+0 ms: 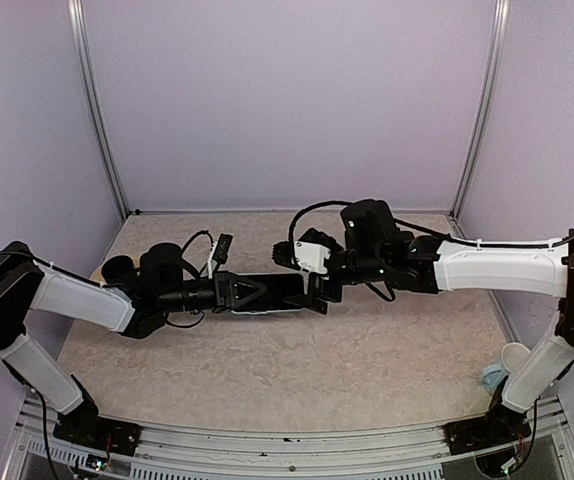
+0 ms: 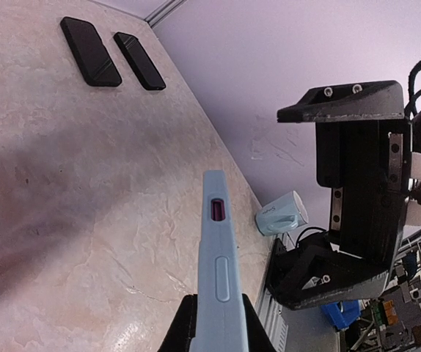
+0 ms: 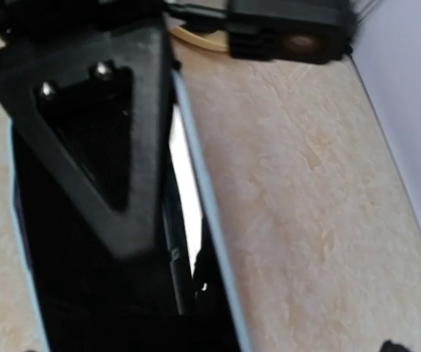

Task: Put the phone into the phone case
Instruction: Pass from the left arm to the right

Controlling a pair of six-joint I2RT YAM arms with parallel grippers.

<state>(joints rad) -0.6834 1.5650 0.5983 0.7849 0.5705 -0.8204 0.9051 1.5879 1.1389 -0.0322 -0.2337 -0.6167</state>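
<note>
The left gripper [image 2: 218, 315] is clamped on one end of the light-blue phone case [image 2: 216, 242], the dark phone [image 3: 60, 293] sits within the case rim, and the right gripper [image 1: 317, 285] is spread wide just beside the case's other end.

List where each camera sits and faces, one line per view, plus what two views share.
Top external: above and behind the bases, looking down on the table; both arms show, left gripper and right gripper meeting.
Left wrist: on the left arm, looking along its fingers and the clamped phone case toward the open right gripper.
Right wrist: on the right arm, close over the case and the left gripper's finger; own fingers hardly visible.
Shared: both wrist views show the case.
</note>
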